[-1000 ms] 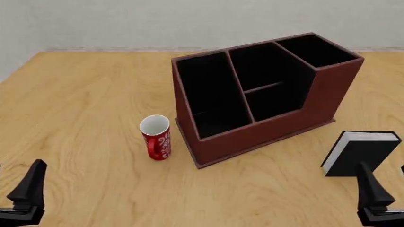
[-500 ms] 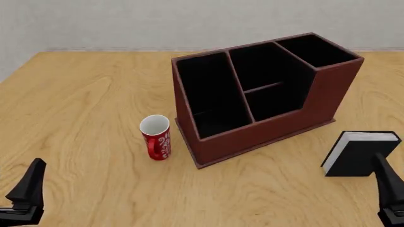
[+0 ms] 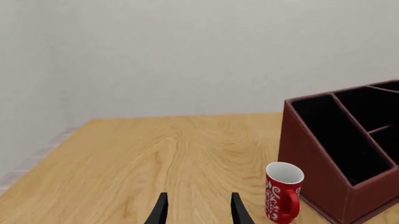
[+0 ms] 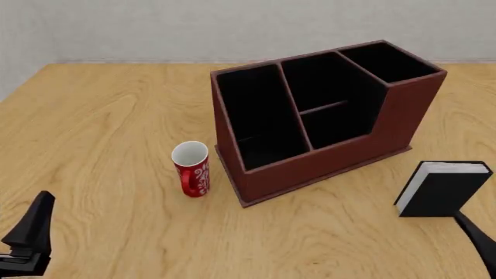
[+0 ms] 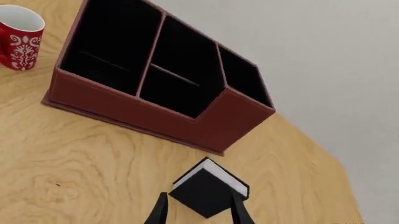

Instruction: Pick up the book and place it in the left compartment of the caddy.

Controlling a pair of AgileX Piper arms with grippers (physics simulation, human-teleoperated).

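Note:
The black book (image 4: 442, 189) stands upright on the table at the right, white page edge up, a little right of the caddy (image 4: 326, 168). In the right wrist view the book (image 5: 209, 186) sits just ahead of my open right gripper (image 5: 198, 201), its lower corner between the fingers and untouched. In the front view only a slanted finger of the right gripper (image 4: 477, 238) shows at the bottom right corner. The left compartment (image 4: 259, 116) is the long black section at the caddy's low end. My left gripper (image 3: 199, 205) is open with nothing in it, at the near left (image 4: 31, 232).
A red-and-white mug (image 4: 190, 168) stands just left of the caddy's low end, close to its wall. It also shows as the mug (image 3: 283, 191) in the left wrist view. The table's far edge meets a grey wall.
In the front view my right gripper has slid right and down, now mostly past the frame's corner. The left gripper moved up slightly. Book, mug and caddy have not moved.

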